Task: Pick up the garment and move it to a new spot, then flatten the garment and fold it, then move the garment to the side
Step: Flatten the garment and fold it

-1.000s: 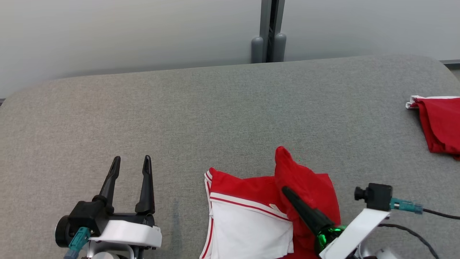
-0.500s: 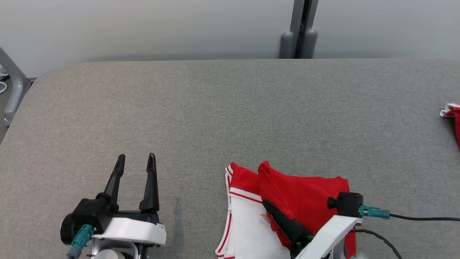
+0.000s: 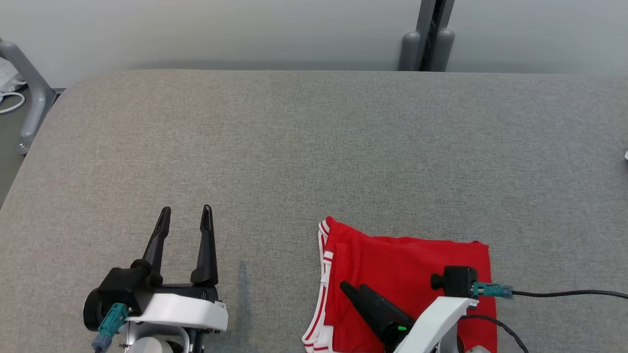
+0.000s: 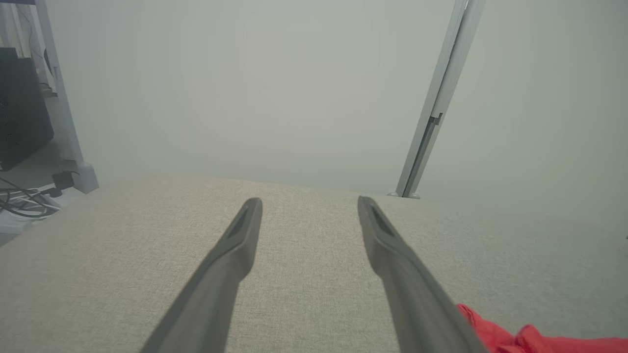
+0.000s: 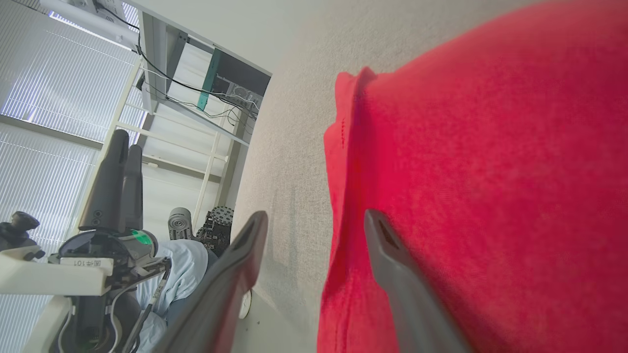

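The garment (image 3: pixel 407 264) is red with white-striped trim and lies folded flat near the front edge of the grey table (image 3: pixel 314 147). My right gripper (image 3: pixel 352 287) hovers low over its left part, fingers open and holding nothing. In the right wrist view the garment (image 5: pixel 490 147) lies under the right finger, with the right gripper (image 5: pixel 314 213) straddling its edge. My left gripper (image 3: pixel 185 212) rests open to the left, apart from the cloth. In the left wrist view the left gripper (image 4: pixel 309 201) points across bare table, and a corner of the garment (image 4: pixel 515 339) shows at lower right.
A grey post (image 3: pixel 428 44) stands behind the table's far edge. A metal frame leg (image 3: pixel 29 98) is beyond the left edge. A black cable (image 3: pixel 564 294) trails from my right wrist. A scrap of white cloth (image 3: pixel 626 156) shows at the right border.
The head camera has turned left, shifting the whole picture. My right gripper has opened and let go of the red flap, which now lies flat over the white inner side.
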You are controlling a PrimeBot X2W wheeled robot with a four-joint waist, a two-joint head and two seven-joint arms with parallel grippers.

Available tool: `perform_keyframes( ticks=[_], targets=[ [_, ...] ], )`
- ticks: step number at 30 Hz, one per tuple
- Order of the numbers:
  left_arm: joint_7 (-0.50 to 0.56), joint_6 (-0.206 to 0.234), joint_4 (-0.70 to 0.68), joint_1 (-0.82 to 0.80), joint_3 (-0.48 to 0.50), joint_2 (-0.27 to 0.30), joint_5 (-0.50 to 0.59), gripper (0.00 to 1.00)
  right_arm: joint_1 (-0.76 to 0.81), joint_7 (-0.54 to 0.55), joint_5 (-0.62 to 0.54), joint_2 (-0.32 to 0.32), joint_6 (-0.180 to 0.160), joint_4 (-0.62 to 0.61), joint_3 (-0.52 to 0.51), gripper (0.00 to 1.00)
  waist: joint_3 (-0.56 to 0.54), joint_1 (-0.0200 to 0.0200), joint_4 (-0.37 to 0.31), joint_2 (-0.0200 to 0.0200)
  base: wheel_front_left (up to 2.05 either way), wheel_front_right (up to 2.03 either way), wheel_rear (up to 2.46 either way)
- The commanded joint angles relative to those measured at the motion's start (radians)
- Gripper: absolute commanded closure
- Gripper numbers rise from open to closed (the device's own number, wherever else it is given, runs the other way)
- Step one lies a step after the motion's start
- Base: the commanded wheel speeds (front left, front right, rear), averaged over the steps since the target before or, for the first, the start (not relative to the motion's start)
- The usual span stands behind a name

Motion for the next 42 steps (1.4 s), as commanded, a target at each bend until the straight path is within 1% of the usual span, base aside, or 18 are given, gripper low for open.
perform_keyframes(
  ticks=[1, 5, 18, 25, 28, 30, 33, 36, 39, 42],
  targets=[
    [-0.003, 0.006, 0.0, -0.015, 0.002, 0.003, -0.004, 0.0, -0.001, 0.011, -0.004, 0.0, 0.0, -0.008, 0.003, 0.0, 0.0, 0.0, 0.0, 0.0, 0.0, 0.0, 0.0],
    [-0.003, 0.007, 0.003, -0.02, -0.001, 0.003, -0.006, 0.0, 0.008, 0.025, 0.002, 0.009, 0.0, -0.018, 0.01, 0.0, 0.0, 0.0, -0.001, 0.0, 0.0, 0.0, 0.0],
    [-0.003, 0.01, 0.007, -0.018, -0.006, 0.003, -0.011, 0.0, 0.018, 0.098, -0.025, 0.034, 0.0, 0.027, 0.068, 0.0, -0.006, 0.0, 0.002, 0.0, 0.0, 0.0, 0.0],
    [-0.003, 0.008, 0.004, -0.018, -0.001, 0.003, -0.009, 0.0, 0.02, 0.118, -0.035, 0.038, 0.0, 0.044, 0.086, 0.0, -0.007, 0.0, -0.005, 0.0, 0.0, 0.0, 0.0],
    [-0.003, 0.006, 0.005, -0.014, 0.003, 0.003, -0.007, 0.0, 0.012, 0.119, -0.04, 0.039, 0.0, 0.031, 0.087, 0.0, -0.011, 0.0, -0.013, 0.0, 0.0, 0.0, 0.0],
    [-0.003, 0.004, 0.004, -0.011, 0.005, 0.003, -0.003, 0.0, 0.007, 0.113, -0.03, 0.036, 0.0, 0.011, 0.069, 0.0, -0.015, 0.0, -0.021, 0.0, 0.0, 0.0, 0.0],
    [-0.003, 0.002, -0.001, -0.007, 0.008, 0.003, 0.002, 0.0, -0.003, 0.107, -0.03, 0.0, 0.0, -0.038, 0.027, 0.0, -0.024, 0.0, -0.039, 0.0, 0.0, 0.0, 0.0],
    [-0.003, 0.001, -0.005, -0.005, 0.012, 0.004, 0.006, 0.0, -0.012, 0.095, -0.053, -0.053, 0.0, -0.094, -0.031, 0.0, -0.035, 0.0, -0.063, 0.0, 0.0, 0.0, 0.0],
    [-0.003, -0.006, -0.009, -0.006, 0.014, 0.003, 0.011, 0.0, -0.029, 0.05, -0.137, -0.128, 0.0, -0.15, -0.094, 0.0, -0.047, 0.0, -0.089, 0.0, 0.0, 0.0, 0.0],
    [-0.003, -0.006, -0.013, -0.001, 0.019, 0.004, 0.011, 0.0, -0.03, -0.036, -0.214, -0.168, 0.0, -0.191, -0.175, 0.0, -0.059, 0.0, -0.118, 0.0, 0.0, 0.0, 0.0]
  ],
)
